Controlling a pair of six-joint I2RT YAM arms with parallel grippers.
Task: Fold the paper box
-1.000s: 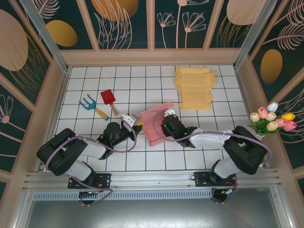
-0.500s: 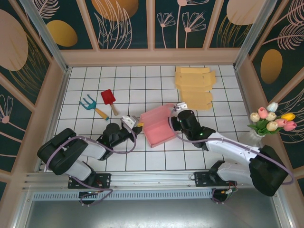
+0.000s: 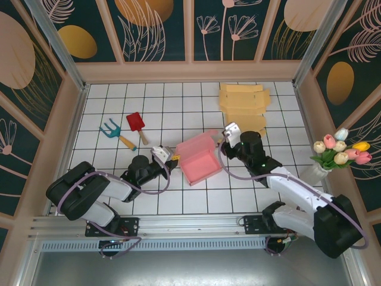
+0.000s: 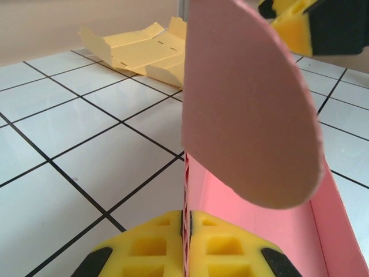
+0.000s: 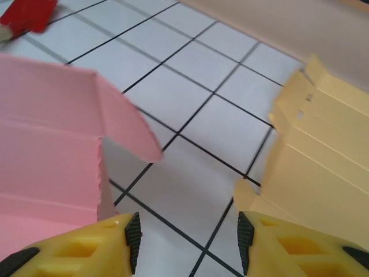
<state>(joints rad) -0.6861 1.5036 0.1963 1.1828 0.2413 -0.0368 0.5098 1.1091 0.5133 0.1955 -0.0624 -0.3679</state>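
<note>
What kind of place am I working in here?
Probably a staged, garden-themed robot test cell, not a real workshop: a white tiled table boxed in by floral wall panels, with a toy red shovel, a blue rake and a tulip bouquet as props.

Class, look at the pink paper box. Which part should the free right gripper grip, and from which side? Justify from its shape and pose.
Probably the loose end flap at the right of the pink box, approached from the right. It juts out thin and free of the tiles, facing the open right gripper, while the left gripper pinches the opposite wall.
</note>
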